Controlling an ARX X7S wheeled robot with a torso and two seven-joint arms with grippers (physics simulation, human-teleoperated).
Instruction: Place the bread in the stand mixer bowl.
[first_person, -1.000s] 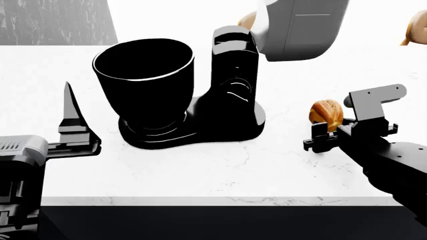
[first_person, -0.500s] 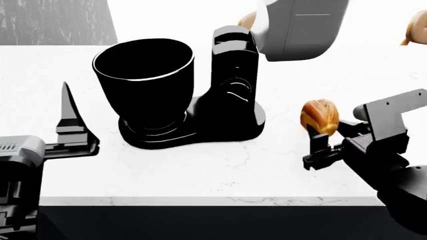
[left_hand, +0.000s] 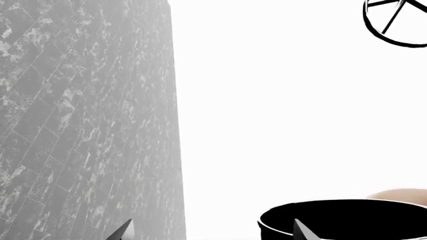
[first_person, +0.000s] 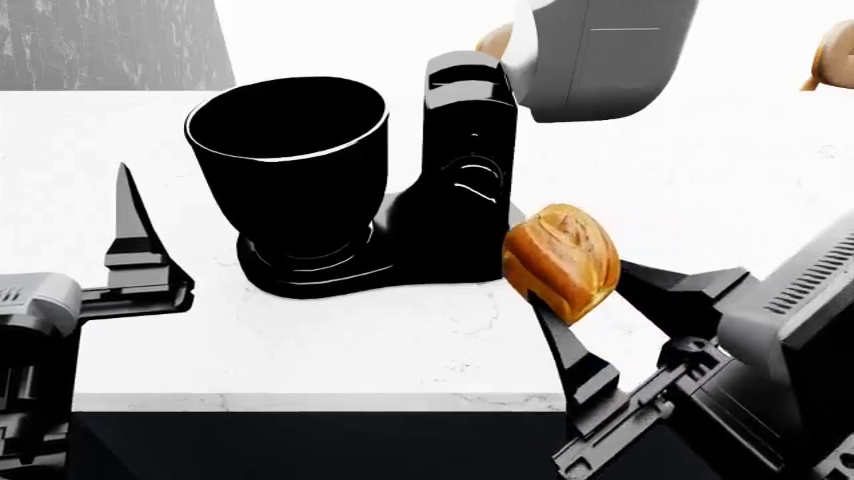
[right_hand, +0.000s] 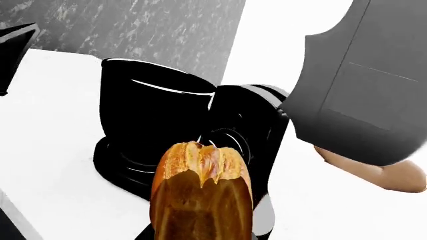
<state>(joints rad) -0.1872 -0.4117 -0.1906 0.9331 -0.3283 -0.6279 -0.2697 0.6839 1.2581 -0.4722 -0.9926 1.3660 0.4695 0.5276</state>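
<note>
One bread (first_person: 562, 260) — clamped in the right gripper (first_person: 571, 312), raised beside one stand mixer bowl (first_person: 287, 160); left gripper (first_person: 131, 262) empty, spread.

Stand mixer bowl (first_person: 287, 150) on mixer base, left of the column (first_person: 470, 150); bread (first_person: 562, 260) raised right of the column
</note>
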